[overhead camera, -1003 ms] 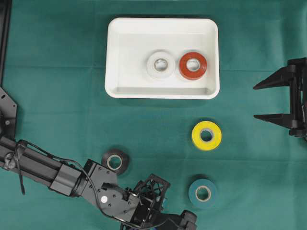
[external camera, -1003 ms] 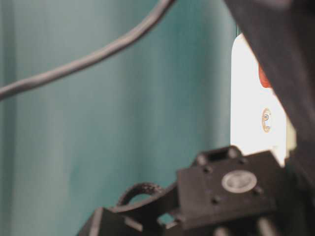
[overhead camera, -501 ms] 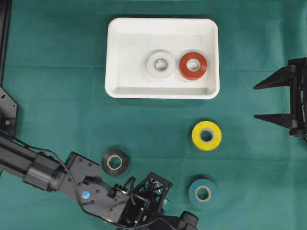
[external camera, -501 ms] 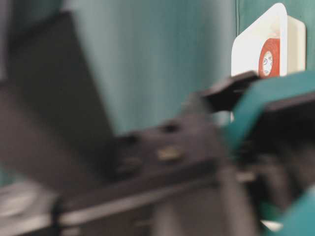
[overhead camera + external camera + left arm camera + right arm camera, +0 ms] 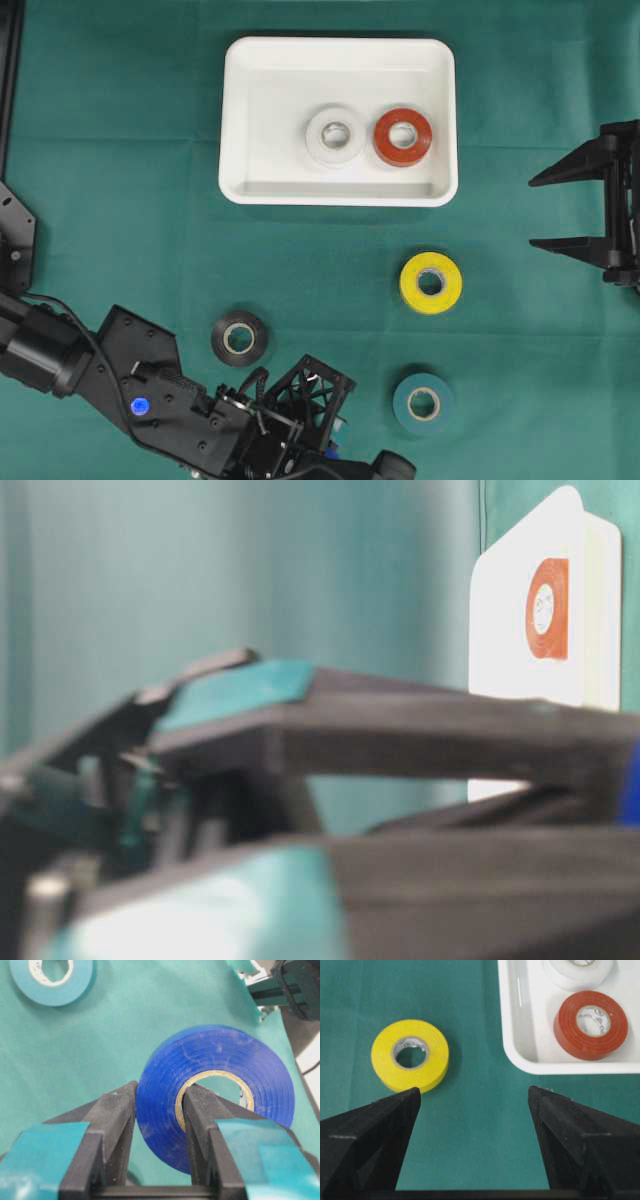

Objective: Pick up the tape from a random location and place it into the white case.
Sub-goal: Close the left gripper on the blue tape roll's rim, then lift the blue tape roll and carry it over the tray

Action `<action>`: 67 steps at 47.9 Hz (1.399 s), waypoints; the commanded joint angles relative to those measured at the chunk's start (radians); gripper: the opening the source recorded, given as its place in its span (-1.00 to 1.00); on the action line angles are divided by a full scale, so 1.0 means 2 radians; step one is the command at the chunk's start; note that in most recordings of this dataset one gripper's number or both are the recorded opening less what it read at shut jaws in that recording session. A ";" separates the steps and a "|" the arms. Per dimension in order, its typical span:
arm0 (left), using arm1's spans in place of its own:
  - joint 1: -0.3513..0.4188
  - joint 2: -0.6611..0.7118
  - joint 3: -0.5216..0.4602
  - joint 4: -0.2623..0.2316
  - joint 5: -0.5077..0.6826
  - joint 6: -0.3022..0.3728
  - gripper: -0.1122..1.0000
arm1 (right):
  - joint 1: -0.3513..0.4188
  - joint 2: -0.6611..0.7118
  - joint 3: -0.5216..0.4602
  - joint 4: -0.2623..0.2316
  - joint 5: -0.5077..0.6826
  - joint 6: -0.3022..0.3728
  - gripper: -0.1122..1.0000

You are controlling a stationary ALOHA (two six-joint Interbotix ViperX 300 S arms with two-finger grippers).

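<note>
Below, left gripper (image 5: 159, 1125) clamped on blue tape (image 5: 215, 1090), right gripper (image 5: 475, 1110) spread wide and empty beside white case (image 5: 240, 120).

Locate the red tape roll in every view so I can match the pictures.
Overhead: red tape roll at right inside the white case.
Table-level: upper right, against the case.
Left wrist: not in it.
Right wrist: upper right, in the case.
Shared landmark: the white case.

White case (image 5: 240, 120) at table (image 5: 120, 200) rear centre; two rolls (image 5: 335, 136) side by side inside. Three rolls (image 5: 431, 283) on table in front. Left tool (image 5: 159, 1125) front-left, right tool (image 5: 545, 212) at right edge.
</note>
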State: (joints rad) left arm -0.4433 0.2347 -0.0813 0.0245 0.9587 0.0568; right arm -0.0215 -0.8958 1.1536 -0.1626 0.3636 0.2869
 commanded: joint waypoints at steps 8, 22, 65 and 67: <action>-0.002 -0.034 -0.048 0.006 0.044 -0.001 -0.40 | 0.001 0.002 -0.012 0.000 -0.002 0.001 0.67; -0.002 -0.061 -0.055 0.006 0.051 -0.001 -0.40 | 0.002 0.001 -0.014 0.001 0.002 0.001 0.67; -0.003 -0.067 -0.056 0.007 0.052 -0.002 -0.40 | 0.001 0.002 -0.014 0.001 0.003 0.002 0.67; -0.003 -0.067 -0.056 0.006 0.054 -0.002 -0.40 | 0.001 0.002 -0.014 0.001 0.002 0.002 0.67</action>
State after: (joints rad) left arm -0.4449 0.1411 -0.1641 0.0353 1.0661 0.0537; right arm -0.0215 -0.8958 1.1520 -0.1611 0.3728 0.2884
